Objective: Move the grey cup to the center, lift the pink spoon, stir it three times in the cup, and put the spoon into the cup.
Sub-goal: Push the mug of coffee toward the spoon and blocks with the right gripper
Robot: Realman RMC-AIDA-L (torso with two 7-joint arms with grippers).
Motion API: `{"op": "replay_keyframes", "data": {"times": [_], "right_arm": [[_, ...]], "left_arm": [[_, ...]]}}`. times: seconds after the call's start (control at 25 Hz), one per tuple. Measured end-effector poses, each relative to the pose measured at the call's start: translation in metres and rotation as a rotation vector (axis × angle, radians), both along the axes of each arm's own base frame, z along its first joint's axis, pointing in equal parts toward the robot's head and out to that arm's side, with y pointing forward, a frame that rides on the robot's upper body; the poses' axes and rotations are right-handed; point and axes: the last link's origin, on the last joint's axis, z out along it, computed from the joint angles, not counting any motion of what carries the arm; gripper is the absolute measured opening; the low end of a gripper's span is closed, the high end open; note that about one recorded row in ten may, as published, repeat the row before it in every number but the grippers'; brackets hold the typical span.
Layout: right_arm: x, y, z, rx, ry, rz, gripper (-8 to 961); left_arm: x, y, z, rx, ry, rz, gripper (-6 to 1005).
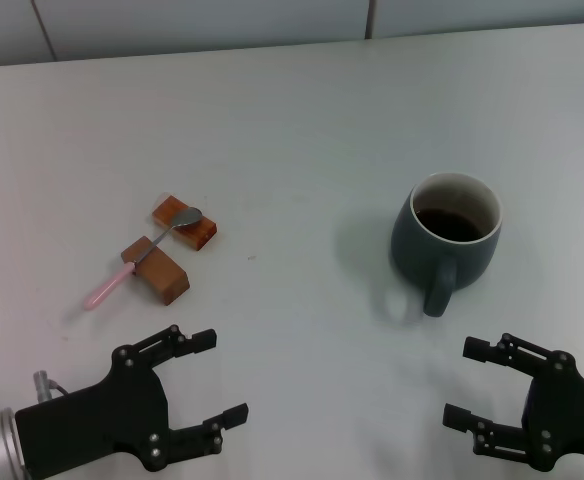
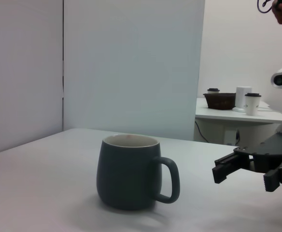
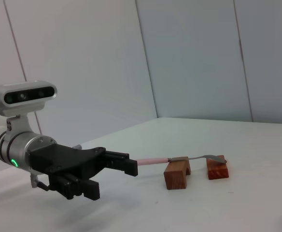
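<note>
The grey cup (image 1: 447,235) stands right of the table's middle, holding dark liquid, with its handle turned toward me. From the left wrist view the cup (image 2: 129,171) is seen side-on. The pink spoon (image 1: 157,246) lies across two wooden blocks (image 1: 168,282) on the left, bowl on the far block and pink handle sticking out toward the near left. It shows again as the spoon (image 3: 179,158) in the right wrist view. My left gripper (image 1: 222,378) is open near the front edge, below the spoon. My right gripper (image 1: 460,383) is open, just in front of the cup's handle.
The table (image 1: 292,130) is plain white, with a tiled wall behind its far edge. In the left wrist view a side table (image 2: 237,115) far off carries a basket and paper cups. The right wrist view shows the left gripper (image 3: 117,179) near the blocks (image 3: 177,176).
</note>
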Motion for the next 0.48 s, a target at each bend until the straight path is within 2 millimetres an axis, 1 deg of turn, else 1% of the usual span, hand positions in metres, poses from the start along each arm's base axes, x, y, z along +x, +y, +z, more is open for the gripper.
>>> {"op": "replay_keyframes", "data": {"times": [0.48], "right_arm": [[-0.0004,0.0000,-0.0001,-0.001,0.002,0.001,818]], "left_arm": [[-0.0008,-0.0053,-0.0027,-0.015,-0.003,0.003,829]]}}
